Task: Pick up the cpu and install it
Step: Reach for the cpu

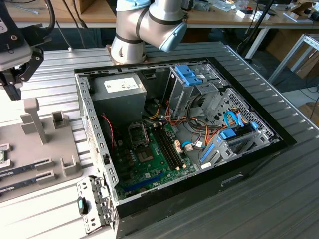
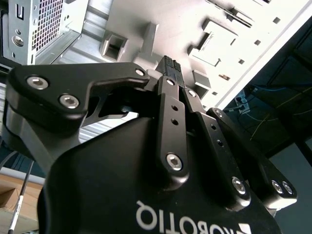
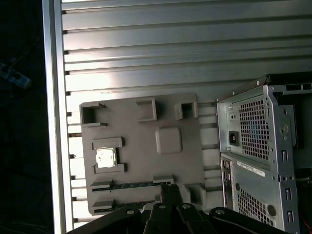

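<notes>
Counts: one black two-finger gripper (image 3: 170,191), one small flat square silvery-topped cpu (image 3: 106,157), one flat grey plastic fixture tray (image 3: 146,161), one open black-and-silver metal computer case (image 1: 249,149), two long dark strips (image 1: 27,172) lying in narrow slots of the tray.

Surface: ribbed silver aluminium table (image 1: 279,79); tray and case sit side by side on it, the tray at the exterior view's left. Inside the case are a grey rectangular power supply box (image 1: 119,92), a green circuit board (image 1: 159,159) and a black rectangular socket frame (image 1: 138,133) on the board.

Room: workshop, with a wood-topped bench (image 1: 94,17) behind the arm and a dark floor.

Cpu: lies flat, metal top up, in a walled pocket on the side of the tray away from the case. It is square, so it has no long axis; its edges run parallel to the tray's edges. It is outside the case, well apart from the socket frame.

Claw: clenched, fingertips pressed together, grasping nothing. In the first wrist view it hangs above the tray over the slot end, near the cpu and not touching it.
</notes>
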`<state>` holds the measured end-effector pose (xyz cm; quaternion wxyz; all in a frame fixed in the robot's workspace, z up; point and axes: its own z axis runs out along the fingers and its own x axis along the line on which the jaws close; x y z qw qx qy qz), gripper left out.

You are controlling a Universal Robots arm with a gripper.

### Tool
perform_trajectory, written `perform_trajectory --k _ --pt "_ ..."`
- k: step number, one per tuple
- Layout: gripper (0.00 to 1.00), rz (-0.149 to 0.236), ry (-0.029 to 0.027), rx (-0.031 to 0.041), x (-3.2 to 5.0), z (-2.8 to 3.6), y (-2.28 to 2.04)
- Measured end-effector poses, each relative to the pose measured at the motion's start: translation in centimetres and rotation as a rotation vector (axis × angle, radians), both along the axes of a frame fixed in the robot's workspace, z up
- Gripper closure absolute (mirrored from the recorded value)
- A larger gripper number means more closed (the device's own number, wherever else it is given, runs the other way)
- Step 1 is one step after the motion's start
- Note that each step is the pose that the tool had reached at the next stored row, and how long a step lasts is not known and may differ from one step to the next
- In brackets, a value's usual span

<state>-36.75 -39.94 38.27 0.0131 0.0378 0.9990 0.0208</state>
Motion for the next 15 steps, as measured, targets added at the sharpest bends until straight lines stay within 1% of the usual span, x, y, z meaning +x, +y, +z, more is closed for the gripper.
perform_trajectory --k 15 --pt "0.89 0.0 0.0 0.0 -0.42 -0.06 -0.01"
